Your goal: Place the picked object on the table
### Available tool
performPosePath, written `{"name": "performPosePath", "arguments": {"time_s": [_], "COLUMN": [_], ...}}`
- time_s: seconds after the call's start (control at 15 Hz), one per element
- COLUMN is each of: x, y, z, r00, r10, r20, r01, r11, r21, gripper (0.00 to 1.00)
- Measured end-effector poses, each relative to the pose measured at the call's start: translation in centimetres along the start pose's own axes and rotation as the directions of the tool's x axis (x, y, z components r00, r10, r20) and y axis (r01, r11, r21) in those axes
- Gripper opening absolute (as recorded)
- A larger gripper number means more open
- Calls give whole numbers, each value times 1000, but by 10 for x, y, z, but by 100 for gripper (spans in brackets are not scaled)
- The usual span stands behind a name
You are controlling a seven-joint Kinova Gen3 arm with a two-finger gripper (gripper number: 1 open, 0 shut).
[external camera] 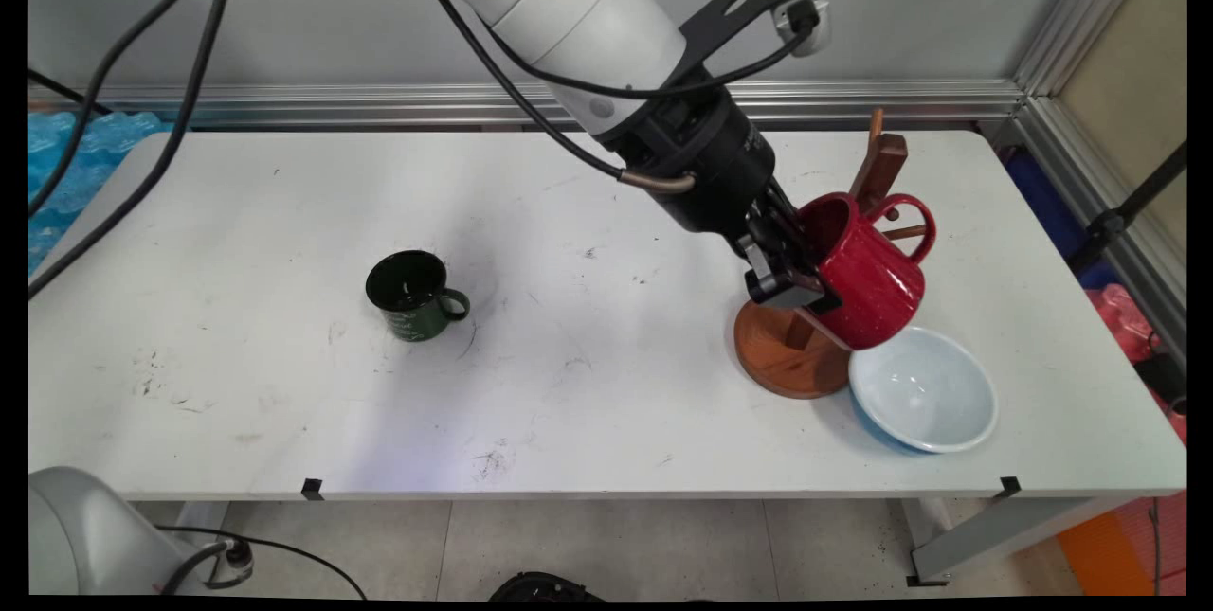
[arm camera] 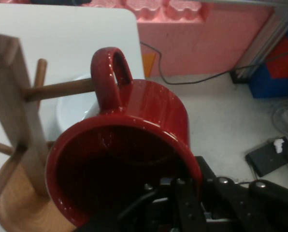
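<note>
The tool [external camera: 791,275] is clenched on the rim of the red mug [external camera: 867,275], one finger inside. The mug hangs tilted at the wooden mug rack [external camera: 791,355], its handle [arm camera: 112,72] beside a peg [arm camera: 62,88]. It is not released; a white bowl [external camera: 924,388] touches the rack's base, and a green mug [external camera: 412,294] stands well apart on the desk [external camera: 606,384].
</note>
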Motion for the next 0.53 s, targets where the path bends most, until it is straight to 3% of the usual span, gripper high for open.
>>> {"name": "performPosePath", "arguments": {"time_s": [0.53], "x": [-1], "y": [23], "z": [-14], "r00": [1000], "r10": [19], "r20": [-1], "r01": [-19], "r11": [999], "r21": [-42], "gripper": [0]}}
